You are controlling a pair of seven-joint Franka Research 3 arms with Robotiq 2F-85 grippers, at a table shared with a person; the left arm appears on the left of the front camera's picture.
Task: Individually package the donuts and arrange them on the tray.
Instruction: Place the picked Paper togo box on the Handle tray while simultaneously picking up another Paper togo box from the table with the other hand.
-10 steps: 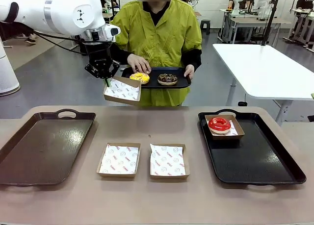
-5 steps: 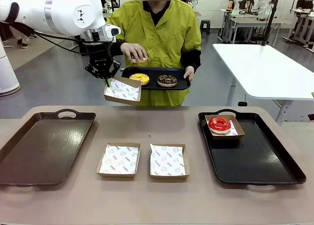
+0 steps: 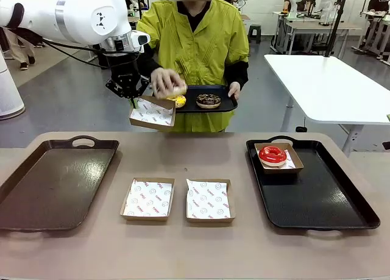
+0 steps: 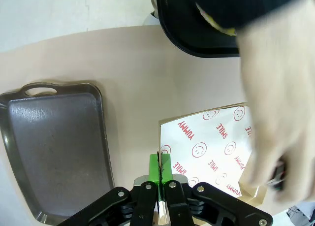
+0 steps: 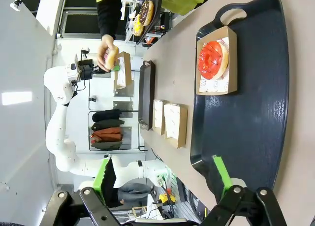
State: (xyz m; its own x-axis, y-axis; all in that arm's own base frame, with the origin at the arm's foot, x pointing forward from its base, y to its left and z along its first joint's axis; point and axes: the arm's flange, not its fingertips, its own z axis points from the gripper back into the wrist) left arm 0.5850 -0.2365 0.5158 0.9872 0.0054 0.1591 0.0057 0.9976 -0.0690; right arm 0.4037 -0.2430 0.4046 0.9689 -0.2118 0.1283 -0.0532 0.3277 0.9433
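Brown cardboard, white printed liner: the held box [image 3: 152, 112] is my landmark. The left gripper [image 3: 131, 97] has it in the air, jaws pressed together on the rim wall at the box's left end. From the left wrist the green pads [image 4: 160, 162] meet on that wall, and the liner runs away from them toward the person. The box's long axis runs from my jaws toward the person's small black tray [image 3: 190, 104], which sits just beyond its far end. The yellow donut [image 3: 178, 100] is at that end, right at the rim and mostly under the person's hand [image 3: 167, 82]. I can't tell whether it has left the small tray. So the donut lies directly opposite the jaws, across the open box, and the person's hand is far nearer to it than either arm. My read is that the drop is theirs and my job is to hold the box level. The chocolate donut [image 3: 208, 100] sits further out from the box, on the same small tray. The red donut [image 3: 272, 154] is well off to the box's right and lower, already boxed on the black tray [image 3: 317, 201]. The right gripper [image 5: 161, 162] hangs there with its jaws spread, holding nothing. Two empty boxes [image 3: 148, 199] lie on the table below the held one.
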